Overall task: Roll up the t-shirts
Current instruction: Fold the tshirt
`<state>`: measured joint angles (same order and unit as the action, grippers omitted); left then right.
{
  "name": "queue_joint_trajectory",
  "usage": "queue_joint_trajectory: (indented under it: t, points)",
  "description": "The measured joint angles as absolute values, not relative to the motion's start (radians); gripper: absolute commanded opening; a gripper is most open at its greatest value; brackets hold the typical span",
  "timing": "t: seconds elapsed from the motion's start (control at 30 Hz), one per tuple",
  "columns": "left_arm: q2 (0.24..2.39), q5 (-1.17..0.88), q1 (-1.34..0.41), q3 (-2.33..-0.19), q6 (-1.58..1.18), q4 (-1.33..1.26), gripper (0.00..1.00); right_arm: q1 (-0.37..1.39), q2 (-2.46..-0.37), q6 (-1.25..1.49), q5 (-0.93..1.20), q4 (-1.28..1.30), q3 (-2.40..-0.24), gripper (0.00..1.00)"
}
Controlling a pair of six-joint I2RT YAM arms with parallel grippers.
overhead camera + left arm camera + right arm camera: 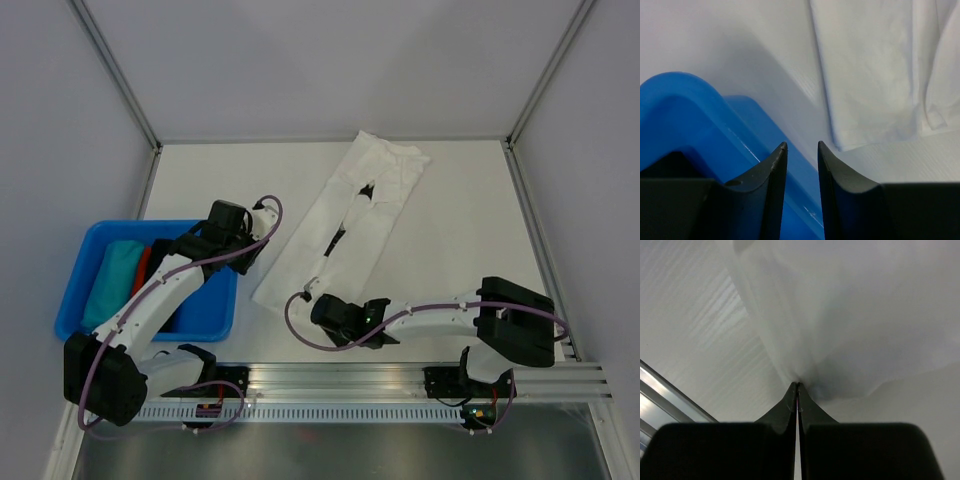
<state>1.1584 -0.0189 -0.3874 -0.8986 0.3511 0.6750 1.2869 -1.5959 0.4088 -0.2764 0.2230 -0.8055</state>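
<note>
top view: white t-shirt [385, 195] lies as a long folded strip on the table [460, 260], running from far right down toward near centre, with dark marks along its middle fold. blue bin [72, 300] sits at the left and holds a teal roll [110, 280] and a red roll [143, 265]. left gripper [250, 250] is over the bin's far right corner, just beside the shirt's left edge. right gripper [308, 295] is at the shirt's near end. finger state is not readable from up here.

left wrist view: left gripper [802, 147] has its fingers apart with nothing between them. the bin [690, 110] corner is below, with the shirt [875, 75] edge just past it.

right wrist view: right gripper [797, 386] has its tips pressed together and clamped on the shirt [850, 315], and the cloth bunches into the tips. the marks are not visible here.

the table is white and finely ribbed. a metal rail [400, 380] runs along the near edge, and its corner shows in the right wrist view [660, 390]. plain pale walls [330, 60] in metal framing stand on three sides.
</note>
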Motion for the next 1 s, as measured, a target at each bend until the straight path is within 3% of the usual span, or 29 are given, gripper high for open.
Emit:
queue_joint_trajectory:
  t: [0.43,0.6,0.67,0.7,0.77,0.9,1.0]
  points:
    - [1.108,-0.283,-0.393,-0.927,0.352,0.728,0.37,1.195,-1.25,0.77,-0.157,0.363,-0.54,0.0]
    - [1.11,-0.353,-0.445,-0.931,0.359,0.736,0.37,1.188,-0.996,0.928,-0.155,0.507,-0.43,0.0]
    - [1.11,-0.381,-0.483,-0.931,0.363,0.74,0.37,1.176,-0.911,0.966,-0.159,0.552,-0.408,0.13]
    - [1.112,-0.393,-0.504,-0.931,0.364,0.742,0.37,1.171,-0.871,0.984,-0.162,0.569,-0.401,0.35]
    - [1.118,-0.408,-0.554,-0.933,0.368,0.746,0.37,1.164,-0.82,1.01,-0.171,0.593,-0.398,0.48]
    - [1.136,-0.423,-0.675,-0.927,0.404,0.751,0.37,1.162,-0.82,1.015,-0.181,0.625,-0.409,0.56]
    - [1.139,-0.395,-0.773,-0.902,0.483,0.766,0.35,1.151,-0.841,1.016,-0.198,0.685,-0.453,0.53]
